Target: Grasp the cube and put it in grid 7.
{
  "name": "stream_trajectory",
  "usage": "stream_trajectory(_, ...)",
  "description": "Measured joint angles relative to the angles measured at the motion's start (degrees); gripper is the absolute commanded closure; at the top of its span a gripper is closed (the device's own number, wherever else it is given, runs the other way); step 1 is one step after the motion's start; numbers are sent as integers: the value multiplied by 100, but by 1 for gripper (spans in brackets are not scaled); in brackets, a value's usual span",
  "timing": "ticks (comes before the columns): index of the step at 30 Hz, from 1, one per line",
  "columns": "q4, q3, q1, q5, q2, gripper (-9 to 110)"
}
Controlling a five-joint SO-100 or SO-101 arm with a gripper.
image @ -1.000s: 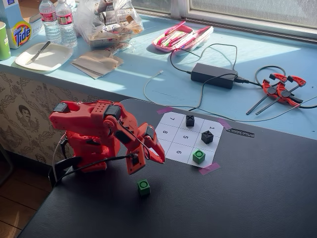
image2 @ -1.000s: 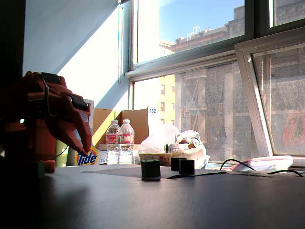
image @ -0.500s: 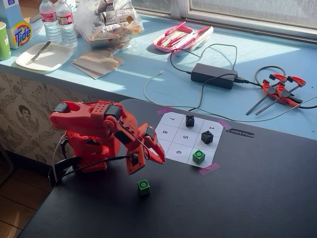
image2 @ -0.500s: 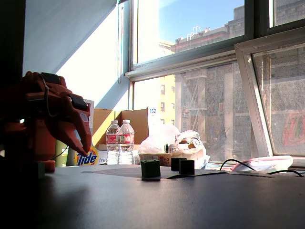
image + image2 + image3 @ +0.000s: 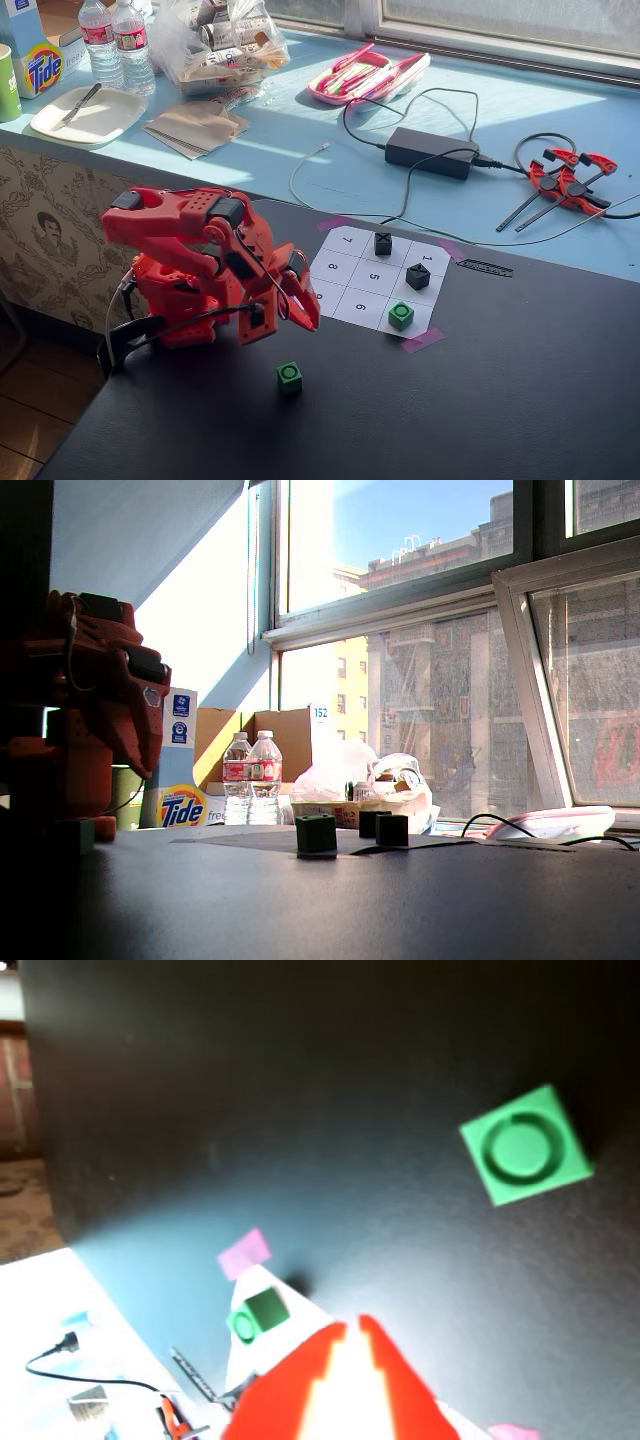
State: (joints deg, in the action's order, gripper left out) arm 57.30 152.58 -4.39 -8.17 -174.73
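The cube (image 5: pixel 290 376) sits alone on the bare black table (image 5: pixel 520 400), off the paper grid (image 5: pixel 352 281) and clear of its near edge. In the wrist view its ringed top face (image 5: pixel 523 1155) shows square-on but turned a little against the frame, so its sides do not line up with the claw. Being a cube, it has no long axis to favour; only that slight turn matters for how the fingers meet its faces.

From the cube, the gripper (image 5: pixel 285 322) hangs above and a little toward the paper grid, tips pointing down at the table, near but not touching. The wrist view agrees: the cube lies up and to the right of the red fingertips (image 5: pixel 345 1345), which appear nearly together with only a thin gap, gripping nothing. As I read it, the coming move depends on this offset: the claw must travel away from the grid to stand over the cube, spread, then drop.

Beyond the cube, a second green cube (image 5: pixel 401 315) rests on the grid's nearest corner cell, and two black cubes (image 5: pixel 418 276) occupy cells farther back. Grid 7 (image 5: pixel 348 241) is the far corner cell on the robot's side of the cube, empty, so the carry runs past the gripper and along the grid's left column.
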Motion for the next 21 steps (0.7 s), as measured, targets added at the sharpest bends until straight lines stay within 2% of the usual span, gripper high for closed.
stream_trajectory(6,923,-1652,-738,-1890,1371,86)
stream_trajectory(13,1688,-2065,-1644,-4140,2760,73)
stream_trajectory(21,1380,-1942,-2250,-5133,3340,67)
